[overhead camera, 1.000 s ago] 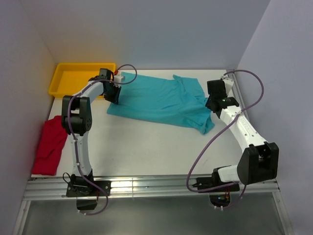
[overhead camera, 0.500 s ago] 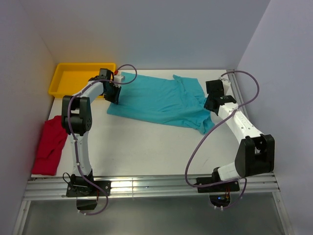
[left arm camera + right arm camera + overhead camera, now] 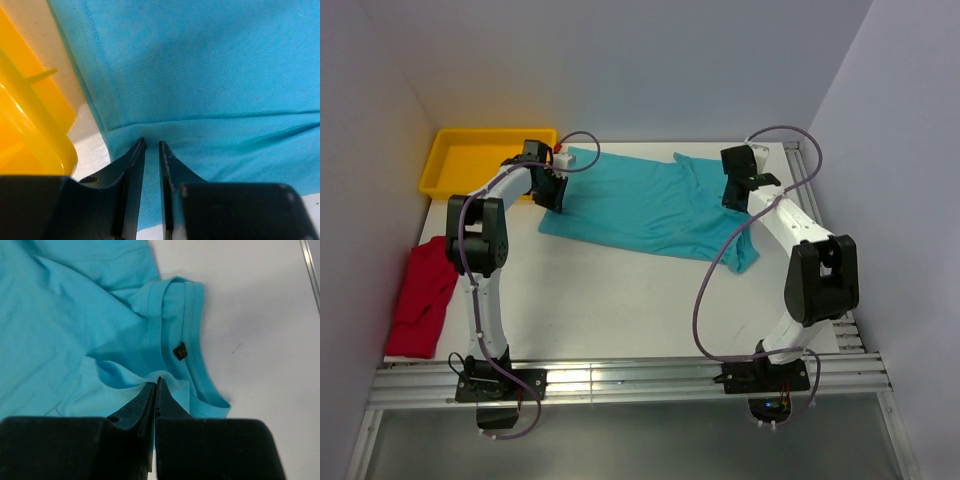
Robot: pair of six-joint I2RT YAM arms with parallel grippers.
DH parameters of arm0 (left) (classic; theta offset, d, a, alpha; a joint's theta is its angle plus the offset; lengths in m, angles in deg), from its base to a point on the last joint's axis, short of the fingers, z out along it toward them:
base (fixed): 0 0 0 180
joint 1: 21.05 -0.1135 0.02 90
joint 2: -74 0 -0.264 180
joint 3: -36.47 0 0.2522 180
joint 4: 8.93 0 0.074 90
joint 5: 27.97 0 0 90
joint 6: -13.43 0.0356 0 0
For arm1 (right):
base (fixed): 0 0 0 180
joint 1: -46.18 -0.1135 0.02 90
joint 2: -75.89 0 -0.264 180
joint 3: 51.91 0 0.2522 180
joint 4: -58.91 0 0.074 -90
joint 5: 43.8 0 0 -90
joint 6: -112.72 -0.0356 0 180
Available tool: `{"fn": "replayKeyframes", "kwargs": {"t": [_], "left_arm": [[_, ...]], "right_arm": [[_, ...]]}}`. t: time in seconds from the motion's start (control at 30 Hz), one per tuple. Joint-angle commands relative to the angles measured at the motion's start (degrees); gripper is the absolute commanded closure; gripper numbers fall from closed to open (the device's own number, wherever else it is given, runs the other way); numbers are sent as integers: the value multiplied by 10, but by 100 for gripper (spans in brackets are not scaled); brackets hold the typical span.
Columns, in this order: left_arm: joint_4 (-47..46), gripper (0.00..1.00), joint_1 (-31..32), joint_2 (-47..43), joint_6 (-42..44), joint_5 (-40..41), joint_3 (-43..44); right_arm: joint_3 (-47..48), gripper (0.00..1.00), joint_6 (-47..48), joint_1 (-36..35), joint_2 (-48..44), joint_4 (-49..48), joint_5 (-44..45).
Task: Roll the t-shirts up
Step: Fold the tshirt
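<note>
Lying bunched at the left edge of the white surface (image 3: 620,310), the red t-shirt (image 3: 418,300) is well apart from both arms' working ends, and the left arm's elbow covers its upper corner in the overhead view. Behind it, the yellow tray (image 3: 470,165) fills the back left corner, its right end partly hidden by the left arm's wrist. Just beside the tray, the left end effector (image 3: 553,197) is down on the left edge of the teal t-shirt (image 3: 640,205), which lies spread across the back middle of the surface. From above its fingers cannot be made out; the left wrist view shows them drawn to a narrow slit at the stitched hem, holding nothing, the teal cloth flat beneath them, with the tray's rim close at the left. The shirt's sleeves and outline show only from overhead. At the shirt's right end, the right end effector (image 3: 732,197) hides the neck area from above, and the right arm's purple cable (image 3: 720,265) loops across the lower right corner. The right wrist view alone shows the collar (image 3: 192,325), a small dark label (image 3: 180,351) whose print is too small to read, and the fingers pressed together on nothing, above the teal cloth.
</note>
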Motion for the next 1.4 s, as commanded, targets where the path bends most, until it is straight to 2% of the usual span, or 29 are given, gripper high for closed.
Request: {"fn": "replayKeyframes", "kwargs": {"t": [0.0,0.23,0.3,0.33,0.37,0.43,0.47,0.53,0.57,0.7,0.8,0.9,0.93,1.07,1.1,1.2,1.27,1.37], "left_arm": [[6,76,0,-20,11,0,11],[2,74,0,-30,12,-9,8],[2,74,0,-32,13,-12,7],[1,73,0,-33,13,-14,6],[0,73,0,-35,14,-15,6],[0,71,0,-38,17,-18,5],[0,70,0,-40,18,-19,5],[-2,66,0,-47,19,-24,1],[-7,65,0,-51,20,-27,-1],[-18,59,0,-69,23,-38,-7],[-32,57,0,-88,22,-45,-14],[-46,55,0,-118,20,-53,-30],[-51,55,0,-125,19,-55,-35],[-39,55,0,-157,20,-59,-46],[-38,55,0,-169,21,-57,-53],[-30,55,0,-188,25,-50,-73],[-29,56,-1,-199,29,-51,-85],[-30,56,-6,-220,33,-54,-112]], "right_arm": [[27,100,12,-1,27,2,26],[47,100,22,0,89,-18,31],[54,96,20,0,101,-22,29],[57,93,21,-1,103,-20,31],[65,83,20,0,114,-16,33],[83,75,15,0,130,5,49],[85,64,13,0,131,10,53],[86,54,4,0,120,19,62],[85,45,3,0,112,19,63],[110,32,-8,2,91,55,89],[97,31,-34,2,48,84,72],[-6,32,-72,-1,-45,58,20],[-66,35,-94,-4,-89,48,14],[-181,55,-147,-36,-170,40,6],[-194,55,-159,-53,-179,40,20],[-210,58,-210,-122,-174,64,49],[-205,59,-243,-164,-137,85,72],[-208,60,-282,-186,-96,112,117]]}}
